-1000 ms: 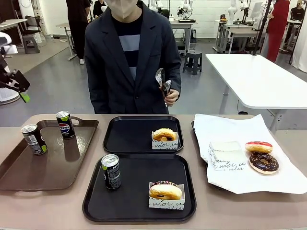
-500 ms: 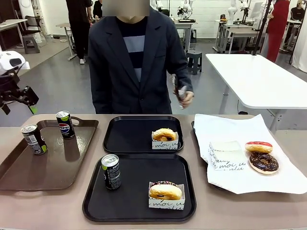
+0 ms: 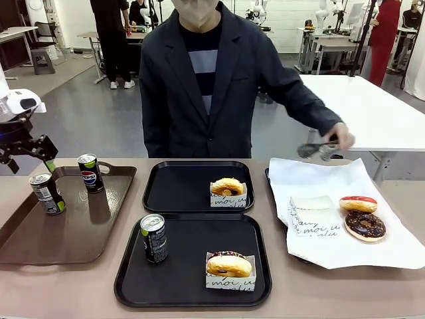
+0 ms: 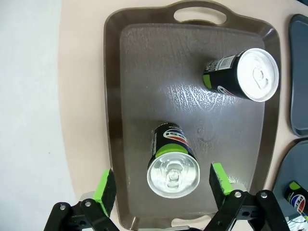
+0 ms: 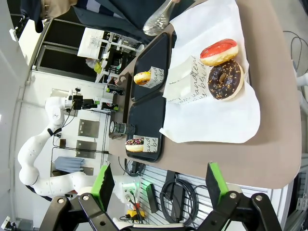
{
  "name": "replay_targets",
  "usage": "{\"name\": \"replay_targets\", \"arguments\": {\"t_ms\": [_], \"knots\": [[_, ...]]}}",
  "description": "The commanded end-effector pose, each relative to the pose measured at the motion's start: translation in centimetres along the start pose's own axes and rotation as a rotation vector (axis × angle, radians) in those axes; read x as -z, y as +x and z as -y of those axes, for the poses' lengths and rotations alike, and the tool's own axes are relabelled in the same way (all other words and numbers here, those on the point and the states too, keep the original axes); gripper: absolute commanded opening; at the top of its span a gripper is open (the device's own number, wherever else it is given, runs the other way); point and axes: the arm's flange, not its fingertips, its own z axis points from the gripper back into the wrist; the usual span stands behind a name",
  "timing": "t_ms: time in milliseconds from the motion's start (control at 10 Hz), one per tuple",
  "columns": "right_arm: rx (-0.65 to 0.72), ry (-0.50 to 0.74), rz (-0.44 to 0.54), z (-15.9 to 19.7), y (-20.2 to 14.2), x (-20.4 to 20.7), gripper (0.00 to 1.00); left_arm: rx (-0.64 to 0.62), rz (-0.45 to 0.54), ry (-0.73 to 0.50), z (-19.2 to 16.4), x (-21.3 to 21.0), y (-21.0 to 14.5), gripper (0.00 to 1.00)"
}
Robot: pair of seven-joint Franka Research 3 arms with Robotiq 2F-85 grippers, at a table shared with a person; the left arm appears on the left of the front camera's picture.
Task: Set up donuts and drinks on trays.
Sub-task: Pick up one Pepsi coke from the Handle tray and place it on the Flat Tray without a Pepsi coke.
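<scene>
Tan tabletop (image 3: 80, 292) fills the front view and carries three trays. The brown tray (image 3: 40, 246) at the left holds a black can (image 3: 46, 193) and a Pepsi can (image 3: 90, 173), both upright; the far black tray (image 3: 172, 189) holds a plain donut (image 3: 228, 191) in its holder at the right side; the near black tray (image 3: 192, 286) holds a second black can (image 3: 153, 238) at its left and a dark-topped donut (image 3: 229, 268) at its right. I read the left gripper (image 3: 30, 165) above the brown tray's far left corner, jaws apart and empty. White paper (image 3: 319, 179) at the right bears an empty holder (image 3: 313, 214), a red-iced donut (image 3: 358, 203) and a chocolate donut (image 3: 364, 224); the person's hand (image 3: 342, 136) holds blurred tongs (image 3: 312, 150) over its far edge.

Left wrist view: I look straight down on the brown tray; the black can's silver top sits between the green pads (image 4: 105, 185), which stand clear of it on both sides; the Pepsi can stands farther along, nearer the handle.

Right wrist view, rolled sideways: the right gripper (image 5: 159, 180) hangs off the table's edge, jaws apart, nothing between them; the paper, both black trays and their donuts lie beyond.
</scene>
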Motion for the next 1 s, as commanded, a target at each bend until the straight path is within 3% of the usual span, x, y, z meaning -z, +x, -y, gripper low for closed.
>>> {"name": "replay_targets", "arguments": {"t_ms": [0,900], "knots": [[-0.014,0.032,0.019,-0.1,0.4,0.0,1.00,-0.018,0.000,0.002,0.7,1.5,0.7,1.00],[-0.014,0.032,0.019,-0.1,0.4,0.0,1.00,-0.031,-0.057,0.046,1.7,4.6,0.6,1.00]]}}
